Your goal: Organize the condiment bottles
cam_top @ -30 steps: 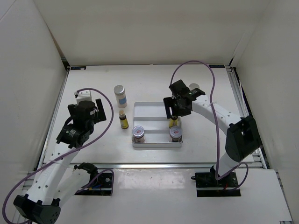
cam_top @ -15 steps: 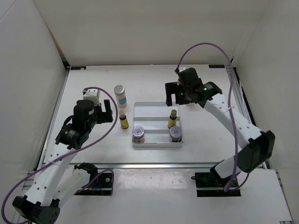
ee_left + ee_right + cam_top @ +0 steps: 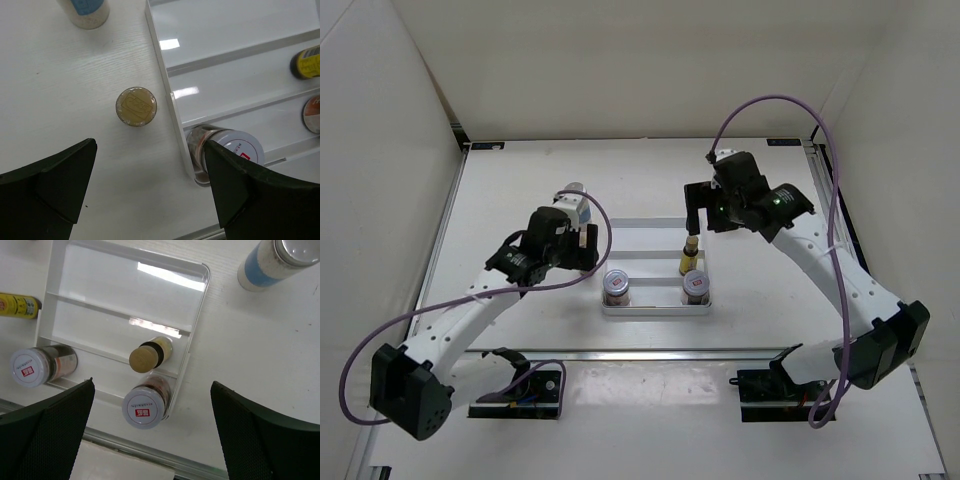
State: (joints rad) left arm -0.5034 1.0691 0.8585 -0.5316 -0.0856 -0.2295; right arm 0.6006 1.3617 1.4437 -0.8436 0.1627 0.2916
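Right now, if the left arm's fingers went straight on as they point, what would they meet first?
Probably the tan cap of the slim bottle beside the tray; depth is unclear.

I am counting two white blue-labelled bottles; two slim yellow-labelled bottles are standing; two squat silver-lidded jars are standing as well, making six containers in all; one white ridged tray is lying flat; two robot arms are showing too.

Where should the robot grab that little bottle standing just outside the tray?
Probably its cap end, straight down from above: the bottle stands upright, cap facing up, close beside the tray wall, so a sideways approach would be crowded.
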